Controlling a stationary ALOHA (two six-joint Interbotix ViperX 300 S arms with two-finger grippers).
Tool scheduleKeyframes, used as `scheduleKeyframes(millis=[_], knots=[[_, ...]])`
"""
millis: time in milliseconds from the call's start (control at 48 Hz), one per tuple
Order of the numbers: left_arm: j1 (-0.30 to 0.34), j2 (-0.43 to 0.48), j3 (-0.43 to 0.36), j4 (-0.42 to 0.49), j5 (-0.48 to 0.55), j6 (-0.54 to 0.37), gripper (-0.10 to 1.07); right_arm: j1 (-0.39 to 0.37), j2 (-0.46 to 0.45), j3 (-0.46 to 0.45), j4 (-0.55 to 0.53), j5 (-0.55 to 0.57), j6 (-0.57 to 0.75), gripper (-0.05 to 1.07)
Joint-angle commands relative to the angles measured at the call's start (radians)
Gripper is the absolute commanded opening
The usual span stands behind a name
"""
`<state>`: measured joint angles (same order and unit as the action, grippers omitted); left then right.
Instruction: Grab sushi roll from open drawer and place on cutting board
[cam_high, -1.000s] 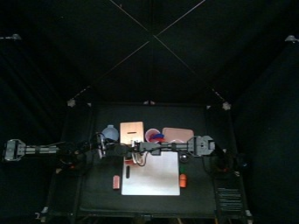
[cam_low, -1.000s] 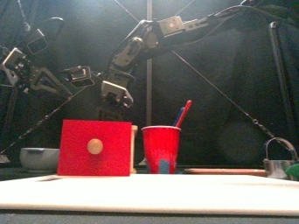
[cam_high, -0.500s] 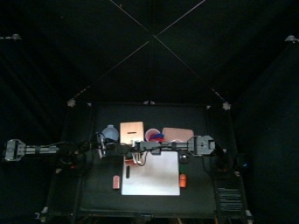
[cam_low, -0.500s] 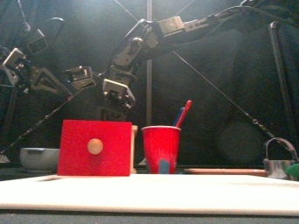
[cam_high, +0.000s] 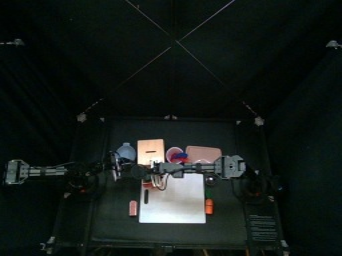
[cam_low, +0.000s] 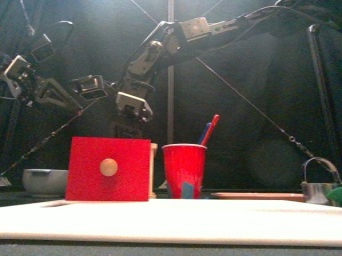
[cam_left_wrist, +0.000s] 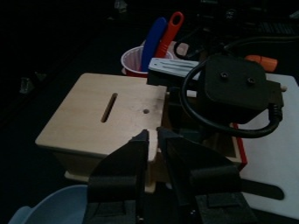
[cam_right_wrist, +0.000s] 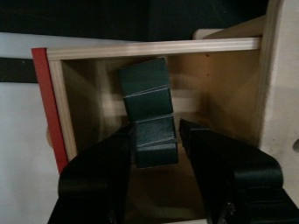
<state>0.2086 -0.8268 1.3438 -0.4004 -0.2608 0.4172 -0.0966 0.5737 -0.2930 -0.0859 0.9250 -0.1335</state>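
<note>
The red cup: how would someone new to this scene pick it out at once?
Start at the white cutting board across the front. Behind it stands a wooden box with a red drawer front. The red cup stands right beside it, the only round thing holding utensils.
</note>
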Motion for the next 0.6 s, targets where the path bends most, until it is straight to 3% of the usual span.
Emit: scheduleKeyframes(millis=[0, 583], knots=[[0.003, 0.003, -0.014, 0.000, -0.003, -0.002, 0.60, -0.006, -0.020, -0.020, -0.002, -0.003, -0.002, 0.82], [0.003, 0.003, -0.012, 0.000, -0.005, -0.002, 0.60, -0.003, 0.011, -0.011, -0.006, 0.000, -0.005, 0.83]])
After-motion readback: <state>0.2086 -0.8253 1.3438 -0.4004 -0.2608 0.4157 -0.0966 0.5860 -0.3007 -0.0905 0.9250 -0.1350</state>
